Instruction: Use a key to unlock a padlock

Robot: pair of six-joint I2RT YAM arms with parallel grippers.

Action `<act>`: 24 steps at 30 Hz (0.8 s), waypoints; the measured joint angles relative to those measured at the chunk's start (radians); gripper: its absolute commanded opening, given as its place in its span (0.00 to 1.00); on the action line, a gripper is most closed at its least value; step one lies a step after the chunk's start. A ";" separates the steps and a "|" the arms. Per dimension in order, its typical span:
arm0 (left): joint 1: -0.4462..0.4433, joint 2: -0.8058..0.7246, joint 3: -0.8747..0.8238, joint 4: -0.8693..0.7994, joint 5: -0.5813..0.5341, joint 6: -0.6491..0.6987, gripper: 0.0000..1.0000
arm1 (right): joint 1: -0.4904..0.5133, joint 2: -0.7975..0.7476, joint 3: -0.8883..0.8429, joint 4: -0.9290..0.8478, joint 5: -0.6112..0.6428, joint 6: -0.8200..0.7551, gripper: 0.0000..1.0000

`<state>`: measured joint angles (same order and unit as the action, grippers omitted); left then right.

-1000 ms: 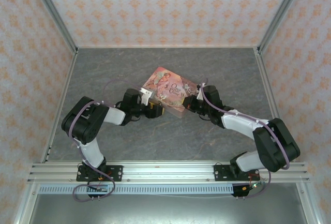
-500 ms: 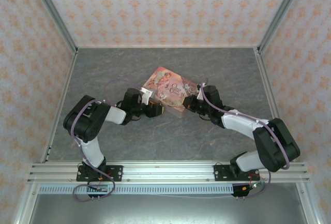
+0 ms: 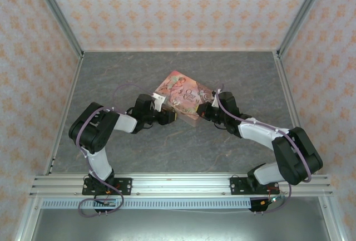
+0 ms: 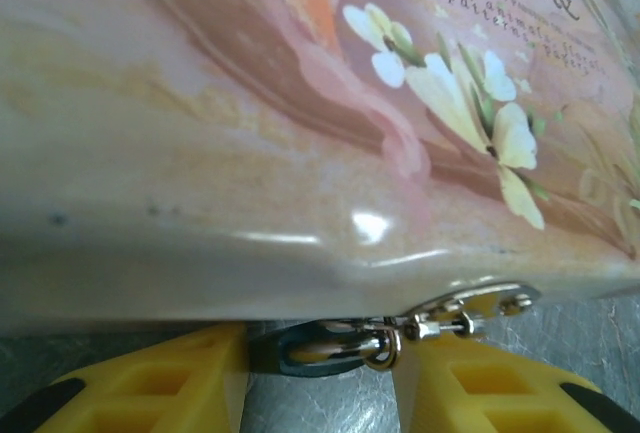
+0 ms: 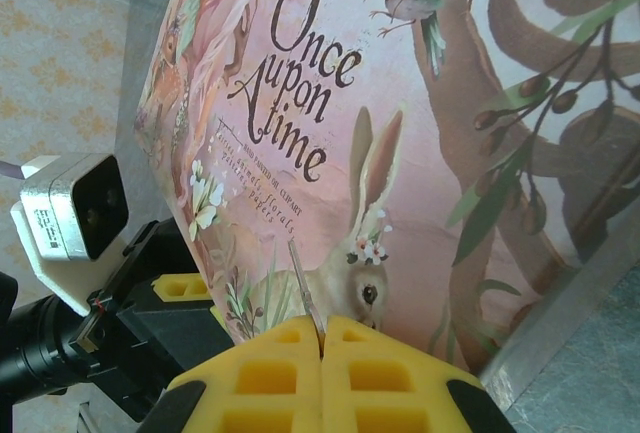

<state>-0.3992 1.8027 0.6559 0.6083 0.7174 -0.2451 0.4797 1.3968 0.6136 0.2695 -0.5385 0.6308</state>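
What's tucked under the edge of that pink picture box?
A tiny teal padlock with a shiny metal loop, at the box's metal hasp, between two yellow gripper fingers. The box's edge hides its upper part; no keyhole is visible.

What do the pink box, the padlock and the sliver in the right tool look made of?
The pink box: glossy printed skin with a bright highlight; tin or coated card, unclear. The padlock: teal painted body, shiny metal loop. The sliver in the right tool: thin, silvery, likely a metal key.
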 measured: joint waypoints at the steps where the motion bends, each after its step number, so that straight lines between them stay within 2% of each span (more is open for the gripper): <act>1: 0.000 0.000 0.005 -0.005 -0.003 0.000 0.42 | 0.000 0.000 0.000 0.000 0.000 0.000 0.00; 11: -0.034 0.000 0.032 -0.059 -0.071 0.005 0.38 | 0.002 0.005 0.005 0.000 0.001 -0.003 0.00; 24: -0.045 -0.002 0.037 -0.073 -0.097 -0.009 0.26 | 0.002 0.005 0.006 -0.002 0.005 -0.007 0.00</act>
<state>-0.4446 1.8011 0.6933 0.5354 0.6201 -0.2543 0.4816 1.4017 0.6193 0.2676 -0.5335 0.6239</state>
